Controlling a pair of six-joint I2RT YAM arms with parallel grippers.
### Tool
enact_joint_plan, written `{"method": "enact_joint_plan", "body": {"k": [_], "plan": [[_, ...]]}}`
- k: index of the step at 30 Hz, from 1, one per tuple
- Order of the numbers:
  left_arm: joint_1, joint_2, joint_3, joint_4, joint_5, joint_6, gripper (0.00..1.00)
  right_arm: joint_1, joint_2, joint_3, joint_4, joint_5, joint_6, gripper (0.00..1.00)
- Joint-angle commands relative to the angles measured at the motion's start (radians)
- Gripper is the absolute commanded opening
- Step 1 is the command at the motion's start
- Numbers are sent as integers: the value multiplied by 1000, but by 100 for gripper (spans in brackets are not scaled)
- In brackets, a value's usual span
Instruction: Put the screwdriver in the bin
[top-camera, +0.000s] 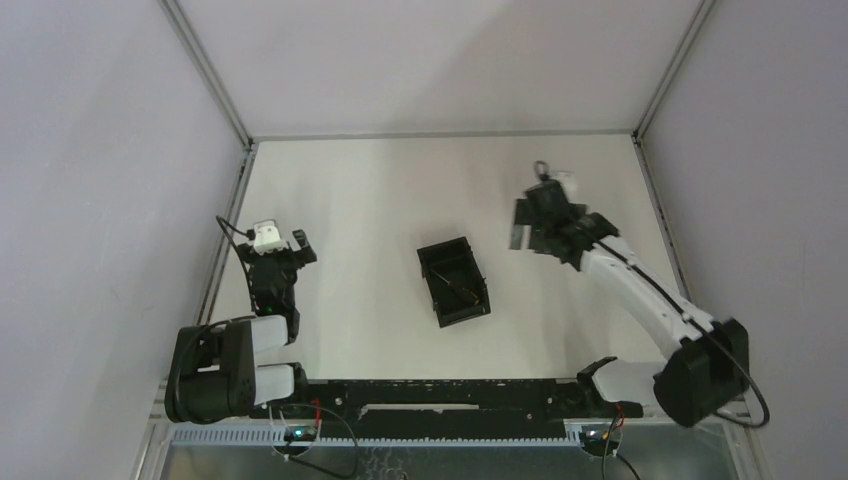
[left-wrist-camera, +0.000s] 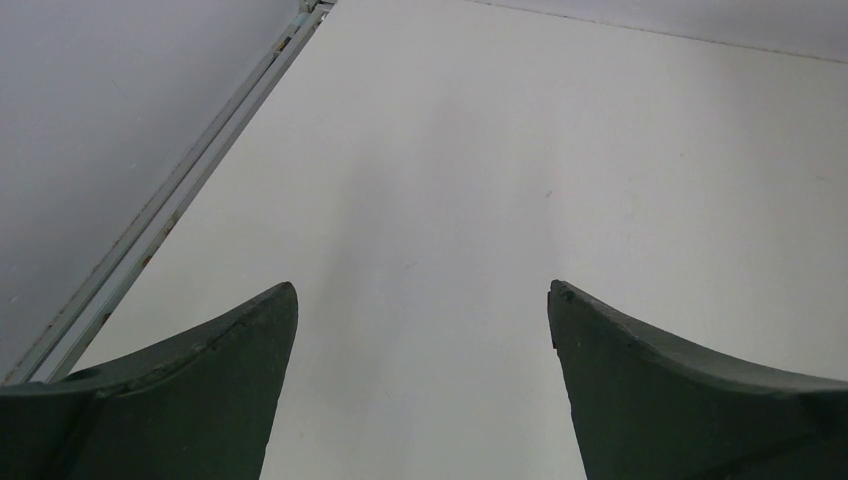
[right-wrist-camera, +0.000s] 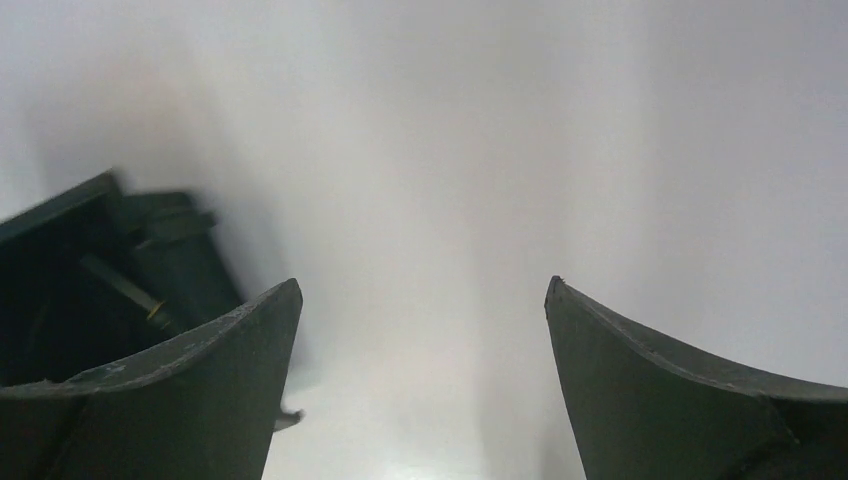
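Observation:
The black bin (top-camera: 453, 282) stands in the middle of the table. The screwdriver (top-camera: 463, 293) lies inside it as a thin yellowish line. In the right wrist view the bin (right-wrist-camera: 70, 250) is at the left edge, and the screwdriver (right-wrist-camera: 135, 298) lies in it, dark and slim with an orange-yellow part. My right gripper (top-camera: 520, 238) (right-wrist-camera: 423, 283) is open and empty, to the right of the bin and apart from it. My left gripper (top-camera: 282, 245) (left-wrist-camera: 424, 290) is open and empty, far to the left of the bin over bare table.
White walls with metal frame rails enclose the table on the left (left-wrist-camera: 180, 190), back and right. A black rail (top-camera: 440, 392) runs along the near edge between the arm bases.

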Motion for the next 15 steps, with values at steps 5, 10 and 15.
{"method": "enact_joint_plan", "body": {"k": [5,10,15], "plan": [[-7,-7,35,24,-4,18,100,-315,-318,-187,123,-114,-52,100],[-7,-7,35,24,-3,18,100,-367,-374,-218,134,-91,2,100],[-7,-7,36,24,-2,17,100,-367,-406,-232,154,-115,-23,100]]}}
